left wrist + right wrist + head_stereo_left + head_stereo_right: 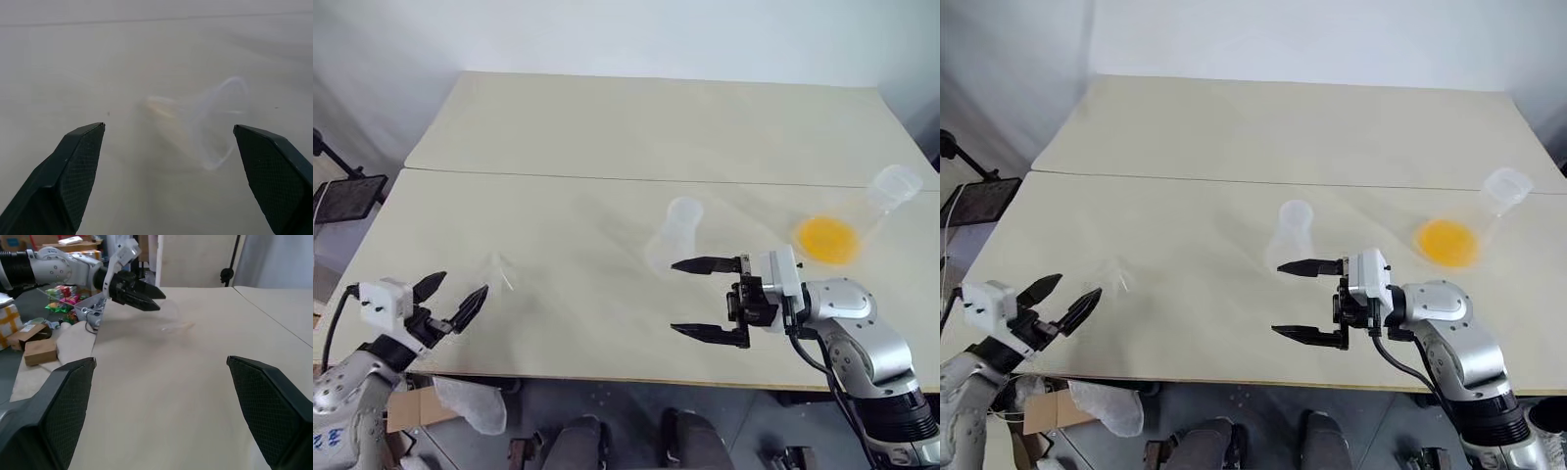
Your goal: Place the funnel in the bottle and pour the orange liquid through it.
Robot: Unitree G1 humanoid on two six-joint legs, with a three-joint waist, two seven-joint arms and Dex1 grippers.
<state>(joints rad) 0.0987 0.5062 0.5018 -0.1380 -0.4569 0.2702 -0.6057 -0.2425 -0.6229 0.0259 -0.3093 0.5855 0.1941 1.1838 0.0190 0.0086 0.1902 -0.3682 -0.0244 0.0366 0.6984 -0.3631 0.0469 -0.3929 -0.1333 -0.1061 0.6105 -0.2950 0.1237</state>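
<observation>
**A:** Where's the funnel [205,122] from your seat?

**B:** Lying on its side on the surface [607,127], near the left edge, just ahead of my left pincer [450,299]; through the wrist camera it sits between the two fingers' lines, a touch nearer one side, not touching either; the pincer is spread wide and holds nothing.

**A:** How do you reckon it'll handle?

**B:** Light, I'd judge, thin clear plastic, stiff but easy to flick away; smooth enough to slip; I'd close across the cone's rim rather than the thin stem, and gently, since a nudge could roll it.

**A:** And the rest?

**B:** The bottle [674,235] stands upright mid-surface, just beyond my right pincer [710,299], which points left across the surface, jaws fully apart, empty; the orange liquid [826,238] pools in the flask [871,208] at the far right; funnel and bottle are well apart, so I expect a carry across before any pouring.
</observation>
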